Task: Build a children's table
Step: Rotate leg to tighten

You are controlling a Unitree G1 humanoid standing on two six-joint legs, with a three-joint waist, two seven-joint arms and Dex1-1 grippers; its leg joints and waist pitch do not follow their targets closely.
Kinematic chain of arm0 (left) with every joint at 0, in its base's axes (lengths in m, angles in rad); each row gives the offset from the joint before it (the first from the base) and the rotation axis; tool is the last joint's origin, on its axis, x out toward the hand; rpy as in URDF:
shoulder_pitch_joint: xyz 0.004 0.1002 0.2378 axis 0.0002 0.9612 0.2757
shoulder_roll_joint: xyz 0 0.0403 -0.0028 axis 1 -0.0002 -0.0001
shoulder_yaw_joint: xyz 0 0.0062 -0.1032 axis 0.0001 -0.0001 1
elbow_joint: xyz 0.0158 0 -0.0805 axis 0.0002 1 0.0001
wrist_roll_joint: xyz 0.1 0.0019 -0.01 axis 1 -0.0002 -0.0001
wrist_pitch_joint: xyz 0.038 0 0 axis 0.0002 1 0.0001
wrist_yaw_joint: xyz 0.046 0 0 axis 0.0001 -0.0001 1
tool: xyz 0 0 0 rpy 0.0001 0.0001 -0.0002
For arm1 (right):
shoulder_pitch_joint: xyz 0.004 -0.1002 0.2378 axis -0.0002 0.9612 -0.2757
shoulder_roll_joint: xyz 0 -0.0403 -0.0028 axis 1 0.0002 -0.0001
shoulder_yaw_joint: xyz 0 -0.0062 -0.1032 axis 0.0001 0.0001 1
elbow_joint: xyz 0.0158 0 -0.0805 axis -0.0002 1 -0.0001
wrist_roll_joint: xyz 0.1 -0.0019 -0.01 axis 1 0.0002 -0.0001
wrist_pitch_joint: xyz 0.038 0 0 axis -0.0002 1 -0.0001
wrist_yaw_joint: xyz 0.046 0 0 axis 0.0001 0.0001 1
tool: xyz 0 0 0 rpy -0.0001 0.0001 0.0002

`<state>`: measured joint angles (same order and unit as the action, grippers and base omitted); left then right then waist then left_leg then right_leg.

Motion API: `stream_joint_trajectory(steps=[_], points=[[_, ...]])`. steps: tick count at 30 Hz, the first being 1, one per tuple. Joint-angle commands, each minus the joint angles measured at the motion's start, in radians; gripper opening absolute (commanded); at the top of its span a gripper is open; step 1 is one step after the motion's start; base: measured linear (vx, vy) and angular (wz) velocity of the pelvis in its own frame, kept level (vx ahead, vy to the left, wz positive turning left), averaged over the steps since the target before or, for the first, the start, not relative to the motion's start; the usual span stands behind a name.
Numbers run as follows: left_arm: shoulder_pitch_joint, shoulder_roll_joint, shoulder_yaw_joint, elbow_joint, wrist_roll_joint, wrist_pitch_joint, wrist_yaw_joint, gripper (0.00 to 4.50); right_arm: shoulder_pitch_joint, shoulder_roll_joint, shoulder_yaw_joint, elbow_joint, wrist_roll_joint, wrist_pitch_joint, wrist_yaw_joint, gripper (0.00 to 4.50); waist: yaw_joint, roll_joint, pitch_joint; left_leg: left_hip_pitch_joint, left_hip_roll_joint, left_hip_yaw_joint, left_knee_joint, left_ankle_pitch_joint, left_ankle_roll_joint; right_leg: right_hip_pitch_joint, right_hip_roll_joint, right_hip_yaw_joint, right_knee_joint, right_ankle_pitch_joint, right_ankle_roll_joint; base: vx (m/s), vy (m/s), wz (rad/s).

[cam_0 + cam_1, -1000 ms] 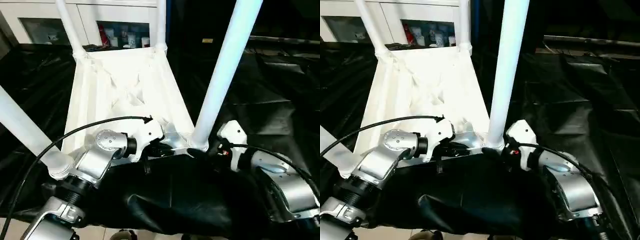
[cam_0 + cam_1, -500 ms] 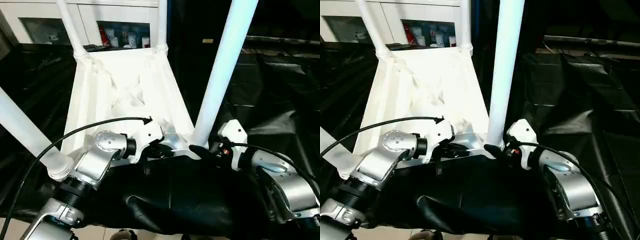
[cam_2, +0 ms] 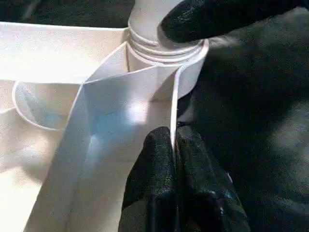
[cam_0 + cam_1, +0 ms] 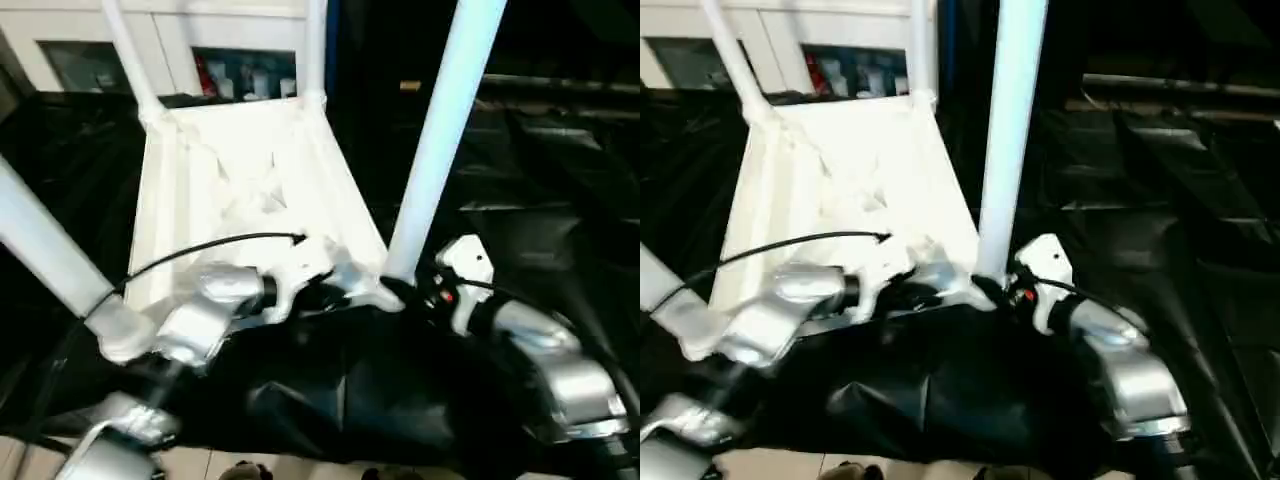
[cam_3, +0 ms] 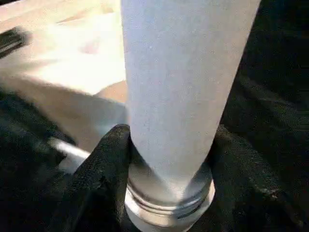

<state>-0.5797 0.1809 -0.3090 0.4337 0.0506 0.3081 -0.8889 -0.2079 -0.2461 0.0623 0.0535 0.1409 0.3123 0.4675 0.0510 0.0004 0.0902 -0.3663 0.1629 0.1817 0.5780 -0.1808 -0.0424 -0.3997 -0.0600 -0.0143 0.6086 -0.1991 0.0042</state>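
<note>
We are holding the upturned children's table at its near corner with both grippers.

In the head views, the children's table is lying upside down on the black sheet, its legs pointing up, with the white cabinet behind it. Our left gripper is reaching to the near rim of the top, and our right gripper is sitting at the base of the near right leg. In the left wrist view, the left gripper is pinching the thin white rim wall between its closed fingers, just beside the corner socket. In the right wrist view, the right gripper is clasping the leg just above its threaded collar, one black finger pressing on each side.
</note>
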Motion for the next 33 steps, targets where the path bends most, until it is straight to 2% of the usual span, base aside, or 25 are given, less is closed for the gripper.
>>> stream_joint_trajectory(steps=[1, 2, 3, 4, 6, 8, 9, 12, 13, 14, 15, 18, 19, 21, 23, 24, 25, 26, 29, 30, 33], points=[[-0.055, -0.124, 0.044, 0.115, 0.0, 0.035, 0.238, 0.0, -0.023, 0.114, 0.02, 0.103, -0.039, 0.079, -0.179, 2.06, -0.007, -0.018, -0.043, 0.011, 0.053, -0.024, -0.075, -0.275, 0.008, 0.02, -0.074, 0.039, -0.1, -0.413, -0.174, 0.0, 0.0, 0.0], [-0.068, -0.142, 0.051, 0.134, 0.001, 0.041, 0.267, 0.0, -0.037, 0.134, 0.008, 0.123, -0.039, 0.087, -0.214, 2.06, -0.005, -0.021, -0.046, 0.013, 0.051, -0.029, -0.075, -0.281, -0.001, 0.026, -0.078, 0.038, -0.102, -0.432, -0.164, 0.0, 0.0, 0.0], [-0.075, -0.151, 0.054, 0.144, 0.001, 0.045, 0.283, 0.0, -0.045, 0.145, 0.001, 0.134, -0.039, 0.092, -0.233, 2.05, -0.005, -0.016, -0.045, 0.013, 0.053, -0.028, -0.075, -0.276, 0.005, 0.023, -0.078, 0.041, -0.103, -0.409, -0.162, 0.0, 0.0, 0.0], [-0.084, -0.163, 0.057, 0.157, 0.002, 0.044, 0.301, 0.0, -0.058, 0.154, -0.002, 0.151, -0.047, 0.095, -0.255, 2.05, -0.004, -0.017, -0.046, 0.012, 0.054, -0.028, -0.076, -0.274, 0.009, 0.024, -0.077, 0.04, -0.104, -0.394, -0.162, 0.0, 0.0, 0.0], [-0.109, -0.193, 0.061, 0.19, 0.007, 0.042, 0.336, 0.0, -0.094, 0.175, -0.009, 0.197, -0.068, 0.096, -0.314, 2.03, -0.004, -0.012, -0.051, 0.008, 0.052, -0.026, -0.075, -0.244, 0.018, 0.029, -0.074, 0.041, -0.097, -0.296, -0.173, 0.0, 0.0, 0.0], [-0.12, -0.207, 0.058, 0.2, 0.011, 0.039, 0.343, 0.0, -0.113, 0.192, -0.027, 0.215, -0.052, 0.096, -0.33, 2.03, -0.005, -0.013, -0.052, 0.005, 0.05, -0.026, -0.073, -0.23, 0.027, 0.033, -0.075, 0.04, -0.093, -0.262, -0.182, 0.0, 0.0, 0.0], [-0.123, -0.211, 0.049, 0.199, 0.015, 0.033, 0.33, 0.0, -0.124, 0.19, -0.019, 0.218, -0.061, 0.084, -0.326, 2.03, -0.002, -0.003, -0.053, 0.006, 0.05, -0.026, -0.072, -0.226, 0.029, 0.034, -0.076, 0.04, -0.093, -0.251, -0.184, 0.0, 0.0, 0.0], [-0.125, -0.211, 0.038, 0.203, 0.023, 0.016, 0.298, 0.0, -0.119, 0.188, 0.005, 0.197, -0.078, 0.05, -0.281, 2.03, 0.0, -0.01, -0.054, 0.002, 0.05, -0.022, -0.069, -0.195, 0.051, 0.038, -0.074, 0.041, -0.089, -0.174, -0.199, 0.0, 0.0, 0.0], [-0.125, -0.211, 0.038, 0.203, 0.023, 0.016, 0.298, 0.0, -0.119, 0.188, 0.005, 0.197, -0.078, 0.05, -0.281, 2.38, 0.001, -0.01, -0.053, 0.002, 0.05, -0.022, -0.069, -0.193, 0.054, 0.039, -0.075, 0.04, -0.089, -0.176, -0.2, 0.0, 0.0, 0.0], [-0.121, -0.203, 0.036, 0.199, 0.023, 0.004, 0.27, 0.0, -0.106, 0.186, 0.001, 0.166, -0.071, 0.038, -0.251, 2.38, 0.003, -0.011, -0.051, 0.002, 0.05, -0.022, -0.07, -0.197, 0.058, 0.038, -0.076, 0.04, -0.092, -0.196, -0.198, 0.0, 0.0, 0.0], [-0.121, -0.203, 0.036, 0.199, 0.023, 0.004, 0.27, 0.0, -0.106, 0.186, 0.001, 0.166, -0.071, 0.038, -0.251, 2.72, 0.004, -0.011, -0.051, 0.002, 0.051, -0.022, -0.071, -0.201, 0.059, 0.038, -0.077, 0.04, -0.093, -0.209, -0.195, 0.0, 0.0, 0.0], [-0.112, -0.183, 0.03, 0.184, 0.012, -0.006, 0.236, 0.0, -0.094, 0.154, -0.006, 0.124, -0.048, 0.027, -0.204, 2.76, 0.005, -0.01, -0.048, 0.002, 0.054, -0.025, -0.076, -0.227, 0.054, 0.037, -0.076, 0.039, -0.096, -0.261, -0.184, 0.0, 0.0, 0.0], [-0.112, -0.183, 0.03, 0.184, 0.012, -0.006, 0.236, 0.0, -0.094, 0.154, -0.006, 0.124, -0.048, 0.027, -0.204, 2.93, 0.006, -0.009, -0.047, 0.003, 0.055, -0.026, -0.077, -0.235, 0.053, 0.036, -0.076, 0.04, -0.098, -0.27, -0.178, 0.0, 0.0, 0.0], [-0.097, -0.146, 0.02, 0.162, 0.0, -0.021, 0.18, 0.0, -0.089, 0.086, -0.014, 0.086, -0.024, 0.025, -0.137, 3.08, 0.006, -0.005, -0.046, 0.005, 0.055, -0.027, -0.08, -0.249, 0.047, 0.037, -0.075, 0.039, -0.1, -0.288, -0.174, 0.0, 0.0, 0.0], [-0.075, -0.101, 0.003, 0.134, -0.011, -0.053, 0.1, 0.0, -0.082, 0.005, -0.014, 0.045, -0.004, 0.031, -0.047, 3.22, 0.002, -0.008, -0.046, -0.001, 0.056, -0.027, -0.078, -0.246, 0.055, 0.039, -0.077, 0.04, -0.099, -0.286, -0.176, 0.0, 0.0, 0.0], [-0.075, -0.101, 0.003, 0.134, -0.011, -0.053, 0.1, 0.0, -0.082, 0.005, -0.014, 0.045, -0.004, 0.031, -0.047, 3.29, 0.004, -0.007, -0.046, -0.002, 0.055, -0.028, -0.077, -0.241, 0.058, 0.039, -0.078, 0.04, -0.099, -0.281, -0.174, 0.0, 0.0, 0.0], [-0.049, -0.057, -0.007, 0.103, -0.025, -0.091, 0.011, 0.0, -0.064, -0.067, -0.007, -0.001, 0.009, 0.037, 0.053, 3.4, 0.002, -0.009, -0.046, -0.001, 0.054, -0.024, -0.075, -0.229, 0.064, 0.036, -0.077, 0.041, -0.099, -0.275, -0.178, 0.0, 0.0, 0.0], [-0.048, -0.055, -0.007, 0.101, -0.025, -0.092, 0.007, 0.0, -0.063, -0.071, -0.007, -0.003, 0.01, 0.037, 0.058, 3.52, 0.006, -0.01, -0.045, -0.002, 0.057, -0.025, -0.076, -0.221, 0.076, 0.04, -0.077, 0.043, -0.1, -0.272, -0.175, 0.0, 0.0, 0.0], [-0.025, -0.007, -0.013, 0.066, -0.041, -0.11, -0.076, 0.0, -0.031, -0.147, 0.009, -0.062, 0.029, 0.058, 0.172, 3.72, 0.008, -0.011, -0.049, -0.002, 0.057, -0.021, -0.072, -0.184, 0.089, 0.039, -0.078, 0.041, -0.094, -0.232, -0.192, 0.0, 0.0, 0.0], [-0.023, -0.001, -0.014, 0.062, -0.042, -0.111, -0.084, 0.0, -0.028, -0.154, 0.011, -0.068, 0.031, 0.062, 0.183, 3.85, 0.011, -0.007, -0.049, -0.001, 0.06, -0.022, -0.072, -0.171, 0.094, 0.038, -0.078, 0.04, -0.09, -0.208, -0.2, 0.0, 0.0, 0.0], [-0.004, 0.041, -0.017, 0.028, -0.064, -0.114, -0.149, 0.0, -0.005, -0.203, 0.025, -0.104, 0.056, 0.08, 0.251, 4.09, 0.012, -0.005, -0.051, -0.002, 0.065, -0.023, -0.072, -0.151, 0.102, 0.039, -0.078, 0.038, -0.084, -0.156, -0.225, 0.0, 0.0, 0.0]])
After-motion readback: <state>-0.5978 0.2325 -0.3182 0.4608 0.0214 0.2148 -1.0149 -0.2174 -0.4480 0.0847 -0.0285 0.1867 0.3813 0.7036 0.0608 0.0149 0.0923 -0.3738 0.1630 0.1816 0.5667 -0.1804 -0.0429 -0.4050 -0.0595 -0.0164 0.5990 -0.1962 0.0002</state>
